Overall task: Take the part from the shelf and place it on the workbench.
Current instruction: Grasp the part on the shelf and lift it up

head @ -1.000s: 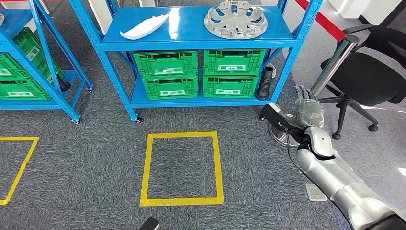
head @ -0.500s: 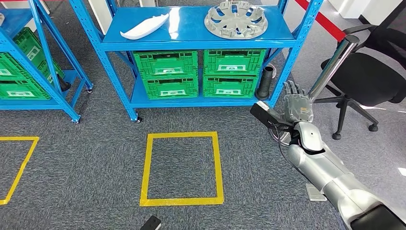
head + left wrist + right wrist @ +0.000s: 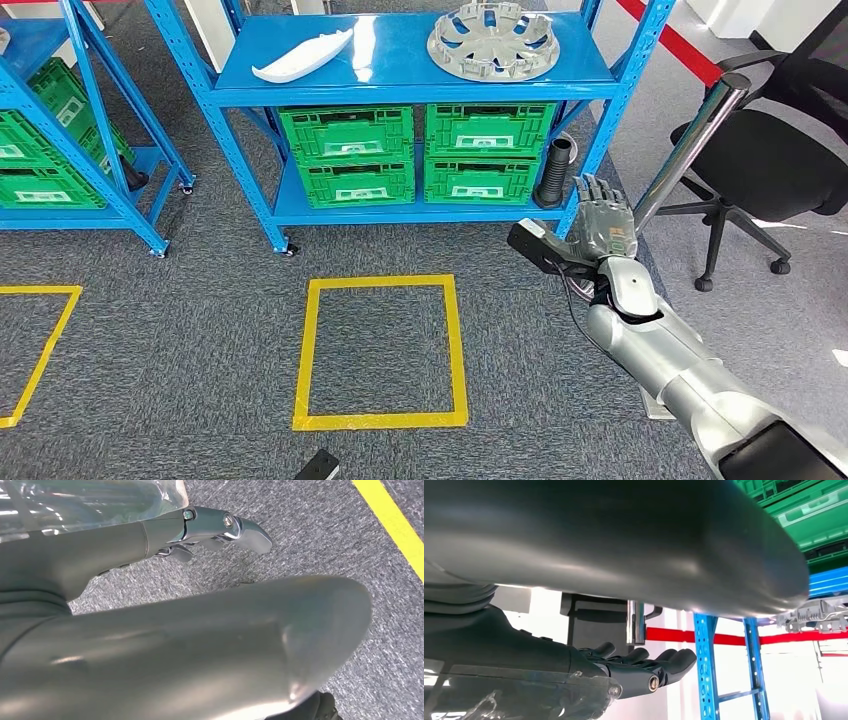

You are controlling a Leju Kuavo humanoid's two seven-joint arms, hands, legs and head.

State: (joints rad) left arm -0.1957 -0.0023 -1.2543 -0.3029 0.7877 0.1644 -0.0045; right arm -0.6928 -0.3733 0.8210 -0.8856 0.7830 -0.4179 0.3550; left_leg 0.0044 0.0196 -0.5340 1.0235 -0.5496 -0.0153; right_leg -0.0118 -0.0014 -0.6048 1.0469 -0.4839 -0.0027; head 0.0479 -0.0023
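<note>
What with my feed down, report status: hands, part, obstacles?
Right hand open, near shelf post. Left hand hanging, state unclear. Hubcap, white part on top shelf, untouched.

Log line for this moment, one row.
right hand: open, raised near shelf | hubcap: on shelf | white part: on shelf

Blue metal shelf [image 3: 400, 92]: white curved plastic part [image 3: 300, 58] top left, silver wheel cover [image 3: 492, 41] top right; green plastic crates [image 3: 415, 152] below. Yellow tape square [image 3: 380, 350] on the floor before it; black office chair [image 3: 775, 150] right.
</note>
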